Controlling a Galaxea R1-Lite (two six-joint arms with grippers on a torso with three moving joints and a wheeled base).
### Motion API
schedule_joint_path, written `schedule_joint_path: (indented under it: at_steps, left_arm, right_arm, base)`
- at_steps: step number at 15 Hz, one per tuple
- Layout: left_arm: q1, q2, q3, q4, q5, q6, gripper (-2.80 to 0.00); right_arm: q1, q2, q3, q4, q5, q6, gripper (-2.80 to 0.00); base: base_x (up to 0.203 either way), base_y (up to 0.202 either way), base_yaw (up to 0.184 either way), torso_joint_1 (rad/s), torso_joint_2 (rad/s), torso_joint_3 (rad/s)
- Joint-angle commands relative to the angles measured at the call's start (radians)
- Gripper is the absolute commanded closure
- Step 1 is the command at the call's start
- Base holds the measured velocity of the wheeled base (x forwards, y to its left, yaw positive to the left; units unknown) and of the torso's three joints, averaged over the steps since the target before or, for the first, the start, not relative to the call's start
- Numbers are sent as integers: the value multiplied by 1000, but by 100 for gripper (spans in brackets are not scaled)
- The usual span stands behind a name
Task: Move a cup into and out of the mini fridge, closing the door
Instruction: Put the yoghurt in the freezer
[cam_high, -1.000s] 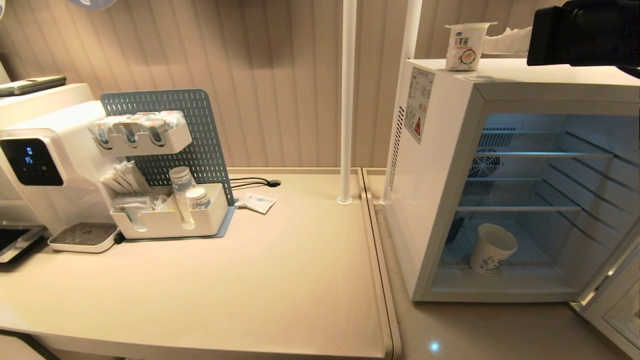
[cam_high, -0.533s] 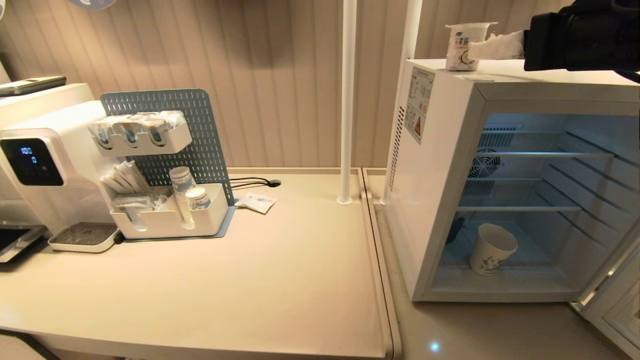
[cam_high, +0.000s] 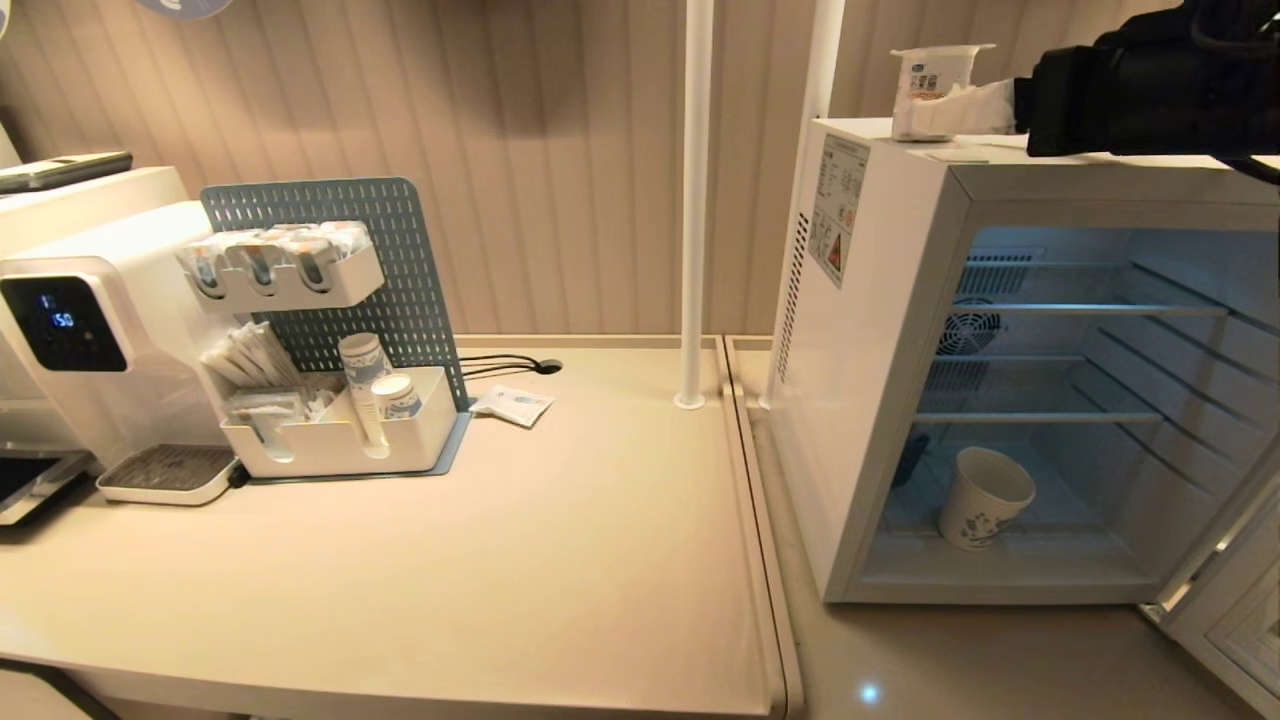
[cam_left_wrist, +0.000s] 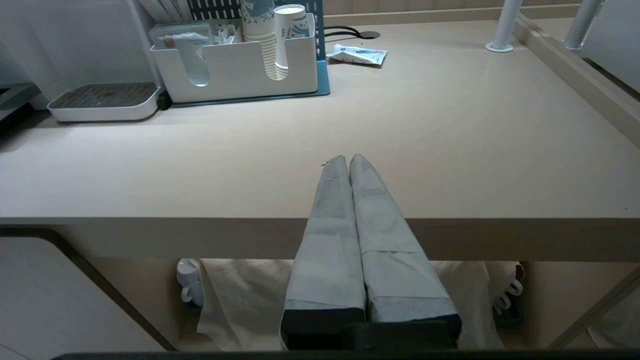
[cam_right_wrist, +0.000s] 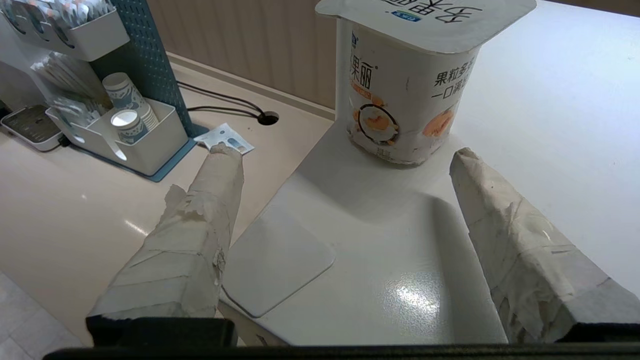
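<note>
The cup (cam_high: 983, 497), white with a blue print, stands upright on the floor of the mini fridge (cam_high: 870, 330), under its wire shelves. The door (cam_high: 1225, 610) is swung wide open at the lower right, and only part of its pale frame shows. My right gripper (cam_high: 945, 105) hovers over the fridge's top (cam_right_wrist: 400, 250). It is open, its taped fingers (cam_right_wrist: 210, 200) apart, just short of a foil-lidded tub (cam_right_wrist: 405, 95) and holding nothing. My left gripper (cam_left_wrist: 348, 159) is shut and empty, parked at the table's front edge.
A water dispenser (cam_high: 70, 330) and a white organiser with stacked paper cups (cam_high: 340, 420) stand at the table's left. A sachet (cam_high: 512, 404) lies near the table's back. Two white poles (cam_high: 692, 200) rise beside the fridge. A raised seam (cam_high: 755, 480) divides the two tabletops.
My right gripper has opened and moved along the fridge's top towards the foil-lidded tub. The cup, the door and my left arm have not moved.
</note>
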Motion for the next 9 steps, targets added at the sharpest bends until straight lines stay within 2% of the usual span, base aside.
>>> schedule_joint_path:
  at_steps: [1, 3, 5, 9]
  left_arm:
    - [0, 0, 0, 0, 0, 1, 0]
    - [0, 0, 0, 0, 0, 1, 0]
    - [0, 0, 0, 0, 0, 1, 0]
    - [0, 0, 0, 0, 0, 1, 0]
  right_arm:
    - [1, 14, 3, -5, 1, -1, -280]
    - [-3, 35, 0, -46, 3, -2, -280]
    - [-27, 69, -1, -127, -45, 0, -280]
    - [-75, 103, -11, -150, -65, -36, -280]
  base:
    - [0, 0, 0, 0, 0, 0]
    - [0, 0, 0, 0, 0, 0]
    - [0, 0, 0, 0, 0, 0]
    - [0, 0, 0, 0, 0, 0]
